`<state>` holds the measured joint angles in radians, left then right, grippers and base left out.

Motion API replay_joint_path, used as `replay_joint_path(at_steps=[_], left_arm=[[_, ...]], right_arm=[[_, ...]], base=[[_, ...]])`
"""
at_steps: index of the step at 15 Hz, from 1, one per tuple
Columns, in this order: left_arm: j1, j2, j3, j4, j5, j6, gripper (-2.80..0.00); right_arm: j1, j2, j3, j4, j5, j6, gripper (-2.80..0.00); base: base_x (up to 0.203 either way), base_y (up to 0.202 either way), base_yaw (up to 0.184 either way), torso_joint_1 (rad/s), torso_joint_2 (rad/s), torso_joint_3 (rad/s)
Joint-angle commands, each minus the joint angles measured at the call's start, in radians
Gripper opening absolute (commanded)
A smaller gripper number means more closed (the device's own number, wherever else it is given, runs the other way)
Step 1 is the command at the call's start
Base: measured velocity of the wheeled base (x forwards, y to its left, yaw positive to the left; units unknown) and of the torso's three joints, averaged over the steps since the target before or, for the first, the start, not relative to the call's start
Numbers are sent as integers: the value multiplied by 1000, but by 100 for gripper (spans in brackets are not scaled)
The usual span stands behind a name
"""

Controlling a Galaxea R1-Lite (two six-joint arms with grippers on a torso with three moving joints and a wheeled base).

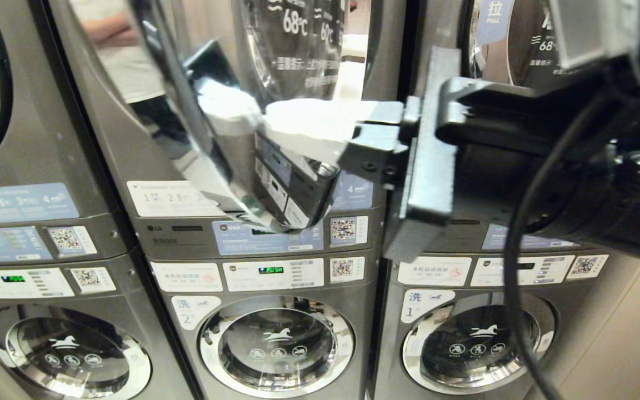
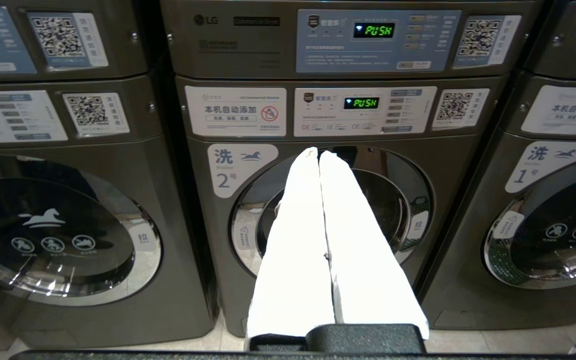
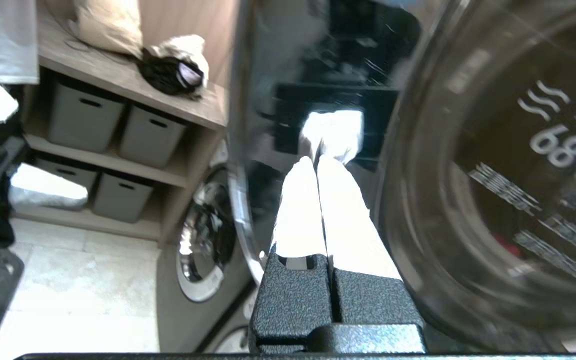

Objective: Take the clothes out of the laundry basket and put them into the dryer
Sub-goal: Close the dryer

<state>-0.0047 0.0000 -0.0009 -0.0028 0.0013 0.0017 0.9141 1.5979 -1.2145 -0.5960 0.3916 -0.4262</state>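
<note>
Stacked grey front-loading machines (image 1: 275,311) with round chrome-ringed doors and lit green displays fill the wall before me, dryers above washers. My right gripper (image 1: 275,119), with its white fabric-covered fingers (image 3: 298,210) pressed flat together and nothing between them, reaches across at the height of the upper row, its tips against the chrome rim of the swung-open glass dryer door (image 3: 493,190) printed with a temperature mark. My left gripper (image 2: 319,155) hangs low in front of the washer numbered two (image 2: 318,225), its white fingers likewise closed tip to tip on nothing. I cannot see the clothes in the basket from any of my cameras.
</note>
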Motion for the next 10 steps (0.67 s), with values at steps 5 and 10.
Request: replay_joint_path(at_steps=[5,10], left_arm=[[0,0,1,0,0,-2,-280],[0,0,-1,0,0,-2,-280]], right_arm=[[84,306,-254,-67,-81,12,-280],[-129,136,-88,-120,-217,103,-280]], base=[[0,0,0,0,0,0],[0,0,0,0,0,0]])
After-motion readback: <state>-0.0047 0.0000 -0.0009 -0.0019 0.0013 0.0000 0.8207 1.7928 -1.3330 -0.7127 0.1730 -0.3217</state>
